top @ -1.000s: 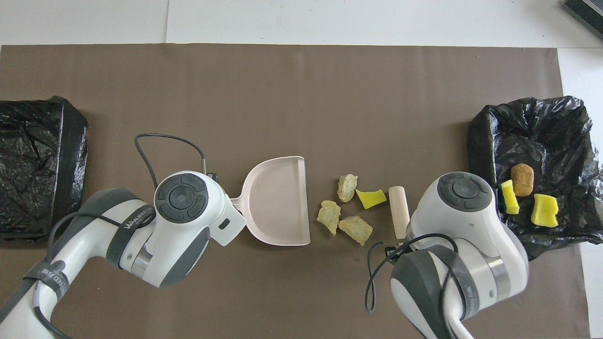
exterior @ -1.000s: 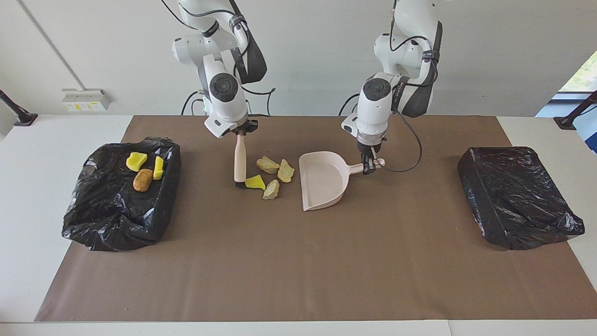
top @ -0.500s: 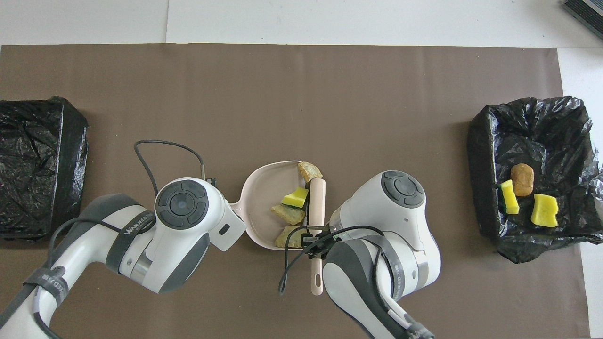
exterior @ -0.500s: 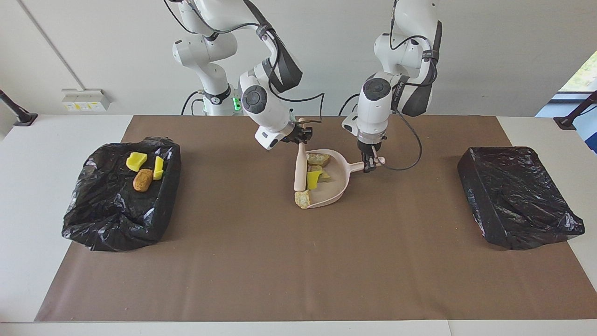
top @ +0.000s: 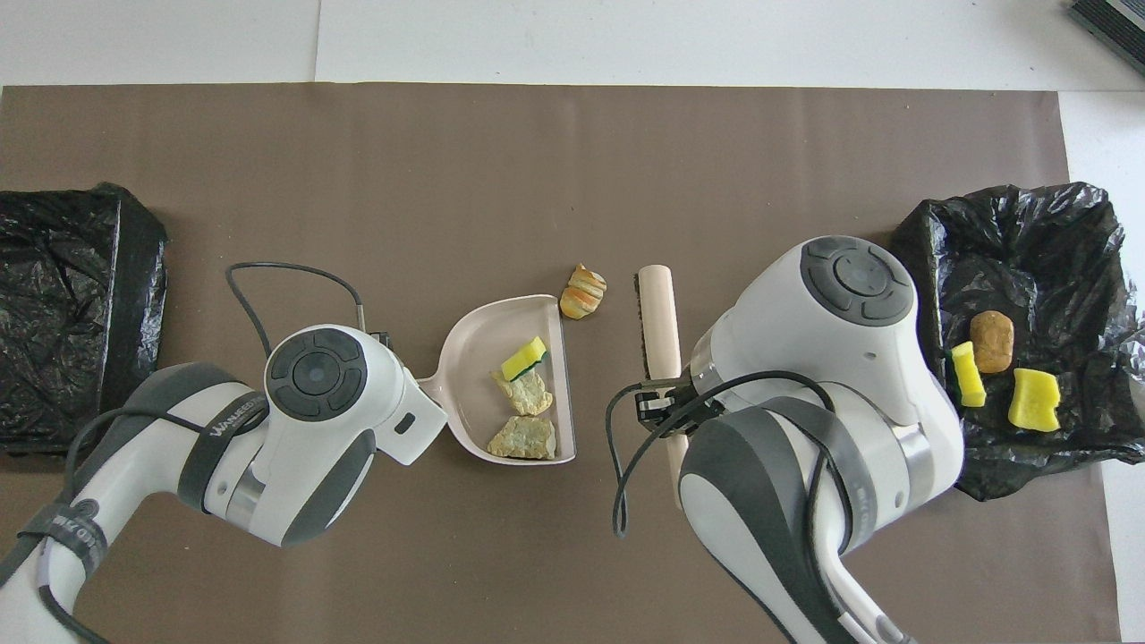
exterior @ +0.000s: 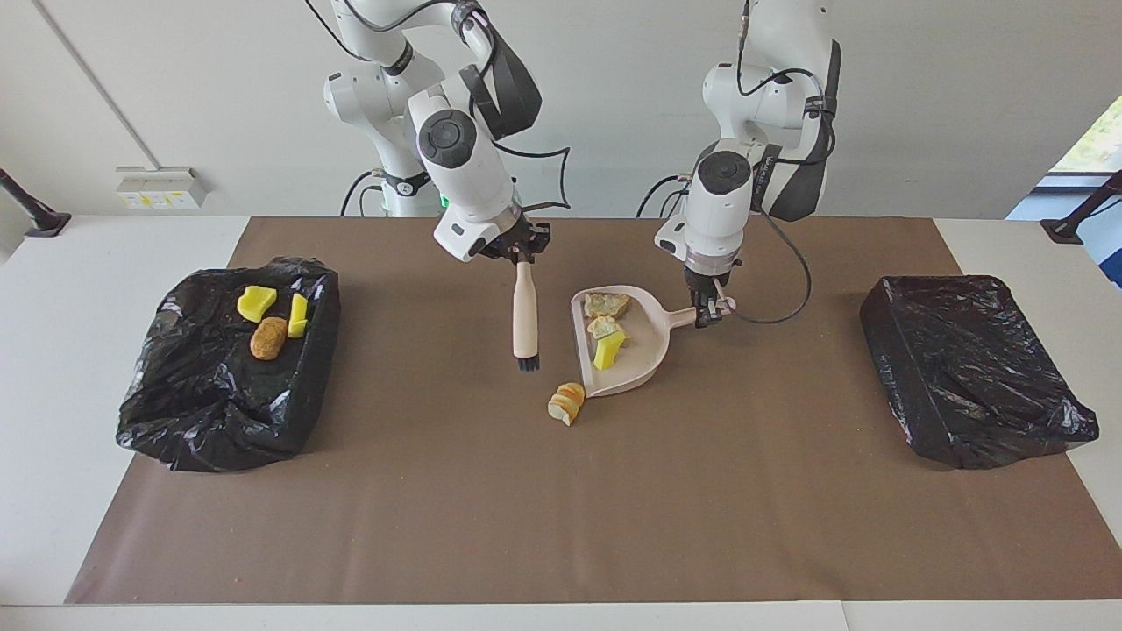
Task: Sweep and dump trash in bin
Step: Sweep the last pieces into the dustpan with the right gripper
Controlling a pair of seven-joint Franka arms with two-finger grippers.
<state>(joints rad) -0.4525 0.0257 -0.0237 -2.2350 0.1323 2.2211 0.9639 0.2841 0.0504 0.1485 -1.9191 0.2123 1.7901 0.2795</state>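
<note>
Three trash chunks [exterior: 607, 329] in the dustpan [exterior: 644, 355], one [exterior: 566, 403] just outside

My table [exterior: 105, 526]: a mat [exterior: 561, 491] covers its middle.
My dustpan [exterior: 644, 355]: on the mat near the centre, three chunks of trash [exterior: 607, 330] in it.
Stray chunk [exterior: 566, 402]: on the mat just beside the dustpan's open edge, farther from me.
My brush [exterior: 525, 320]: beside the dustpan, toward my right arm's end.
Bin with three chunks [exterior: 219, 394]: at my right arm's end.
Second bin [exterior: 969, 368]: at my left arm's end.
</note>
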